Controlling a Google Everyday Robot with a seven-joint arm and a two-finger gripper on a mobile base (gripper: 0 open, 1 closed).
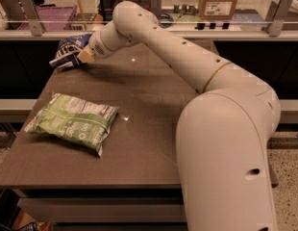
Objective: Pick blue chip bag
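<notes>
At the near right corner of the flat grey-brown table point(149, 105) stood the robot's bulky white arm point(226, 143), its thick rounded base covering that corner of the table. From there its long white links ran diagonally over the table top toward the table's far left corner.

The table itself filled most of the view, with a lower shelf showing under its near edge.

On the table's near left part lay the large light-green crinkled chip bag point(74, 121), flat on the surface, its long side slanting toward the table's left edge. It lay well apart from the arm's end.

Beyond the table's far edge, behind a rail, stood a brown cardboard box point(217, 1) toward the right and a purple plastic crate point(48, 17) toward the left.

At the table's far left corner was the small dark-blue foil chip bag point(66, 52) with white markings, crumpled and tilted. Whether it rested on the table or was raised off it could not be told.

The tan-tipped gripper point(84, 57) hung over that same far left corner, touching the right side of the blue bag. It was clenched on the bag.
</notes>
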